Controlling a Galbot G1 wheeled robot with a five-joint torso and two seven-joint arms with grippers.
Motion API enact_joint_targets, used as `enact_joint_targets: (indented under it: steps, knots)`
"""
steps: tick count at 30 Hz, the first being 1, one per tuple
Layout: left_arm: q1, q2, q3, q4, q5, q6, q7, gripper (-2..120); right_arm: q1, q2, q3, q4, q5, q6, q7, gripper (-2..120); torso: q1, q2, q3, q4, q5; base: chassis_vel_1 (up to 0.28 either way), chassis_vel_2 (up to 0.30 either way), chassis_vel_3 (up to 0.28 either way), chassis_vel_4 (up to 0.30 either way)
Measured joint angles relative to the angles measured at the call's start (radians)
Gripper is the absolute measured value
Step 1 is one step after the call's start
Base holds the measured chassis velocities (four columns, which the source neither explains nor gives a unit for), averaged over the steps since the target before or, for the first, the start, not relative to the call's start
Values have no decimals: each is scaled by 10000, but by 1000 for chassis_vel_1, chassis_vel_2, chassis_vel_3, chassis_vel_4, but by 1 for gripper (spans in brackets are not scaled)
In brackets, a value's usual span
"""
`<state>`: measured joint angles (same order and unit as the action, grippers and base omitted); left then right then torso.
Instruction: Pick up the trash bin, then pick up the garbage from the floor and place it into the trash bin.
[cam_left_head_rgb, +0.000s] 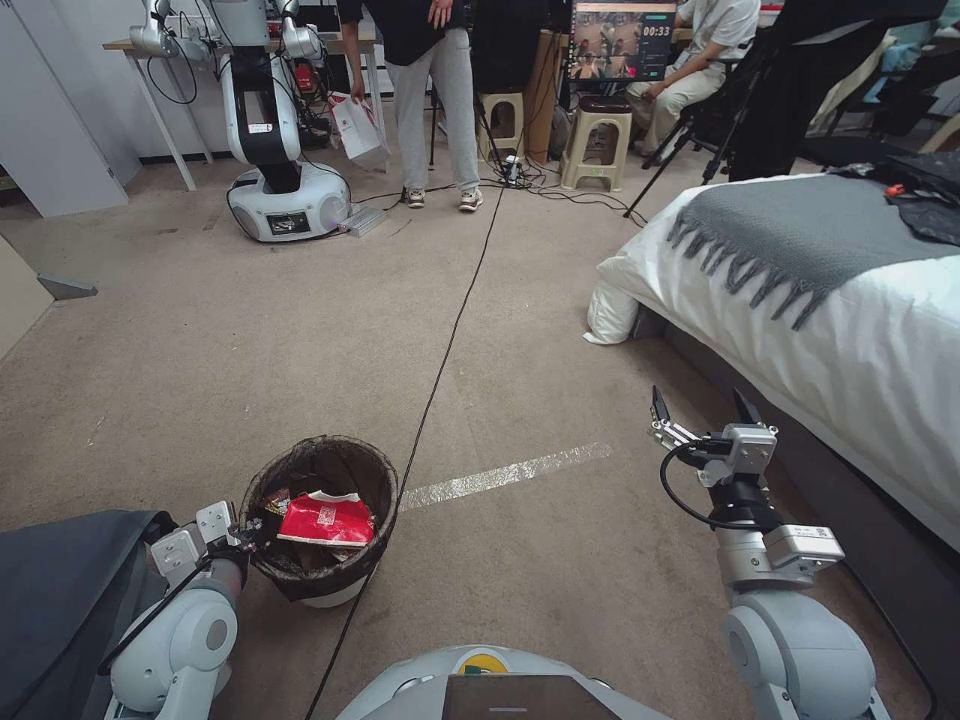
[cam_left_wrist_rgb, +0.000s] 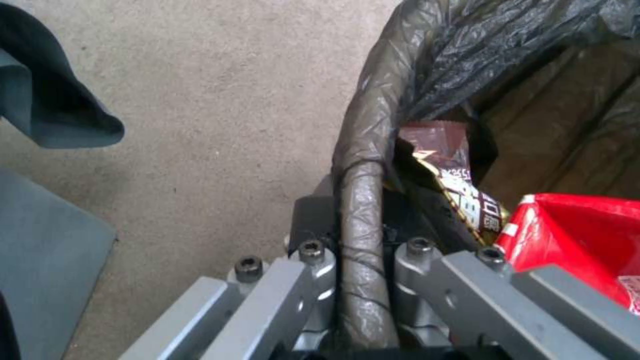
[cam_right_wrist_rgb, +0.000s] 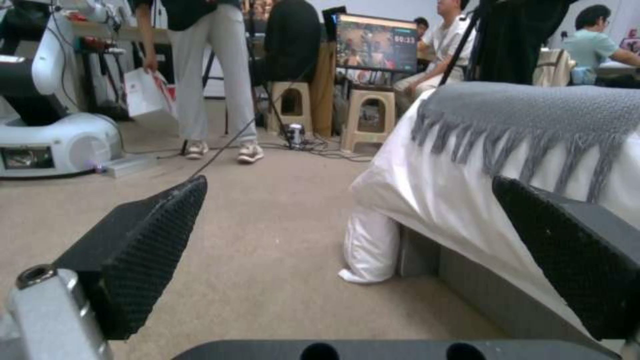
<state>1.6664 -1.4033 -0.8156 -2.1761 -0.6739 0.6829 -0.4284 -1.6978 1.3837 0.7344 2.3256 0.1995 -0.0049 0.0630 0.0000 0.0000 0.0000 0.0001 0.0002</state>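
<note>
The trash bin (cam_left_head_rgb: 318, 520), a small white bucket with a dark bag over its rim, sits low at my left. My left gripper (cam_left_head_rgb: 243, 540) is shut on its near-left rim; the left wrist view shows the bagged rim of the trash bin (cam_left_wrist_rgb: 363, 210) clamped between the fingers. Garbage lies inside: a red-and-white packet (cam_left_head_rgb: 327, 519) (cam_left_wrist_rgb: 580, 240) and a brown wrapper (cam_left_wrist_rgb: 460, 185). My right gripper (cam_left_head_rgb: 705, 408) hangs open beside the bed, holding nothing, and its black fingers (cam_right_wrist_rgb: 143, 250) stand wide apart above the carpet.
A white bed (cam_left_head_rgb: 850, 330) with a grey throw rises close on the right. A black cable (cam_left_head_rgb: 440, 370) and a strip of tape (cam_left_head_rgb: 505, 475) cross the carpet. Another robot (cam_left_head_rgb: 275, 130), a standing person, stools and a desk are at the far end. Dark fabric (cam_left_head_rgb: 60, 590) lies at my left.
</note>
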Motion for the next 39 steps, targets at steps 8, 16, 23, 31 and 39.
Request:
enact_joint_targets:
  steps: [8, 16, 23, 31, 39]
  knots:
    - [-2, 13, -30, 57, -17, 19, -11, 4, 2, 1, -9, 21, -19, -11, 4, 100, 0, 0, 0, -1, -2, 0, 0, 0, 0]
    - [4, 29, 5, -55, 10, 57, -168, 21, 19, -11, -30, 23, -21, -23, 8, 100, 0, 0, 0, -3, -5, 0, 0, 0, 0]
    - [-1, 91, 57, -466, 82, 143, -275, 48, 50, -28, -92, 18, -20, -47, 17, 100, 0, 0, 0, -1, -3, 0, 0, 0, 0]
    - [-80, 206, 121, -993, 368, 237, -599, 74, 97, -63, -113, 14, 0, -92, 28, 100, 0, 0, 1, -1, -3, 0, 0, 0, 0]
    - [-150, 327, 231, -1661, 789, 263, -730, 99, 149, -64, -182, -12, 18, -116, 39, 100, 0, 0, 0, -1, -2, 0, 0, 0, 0]
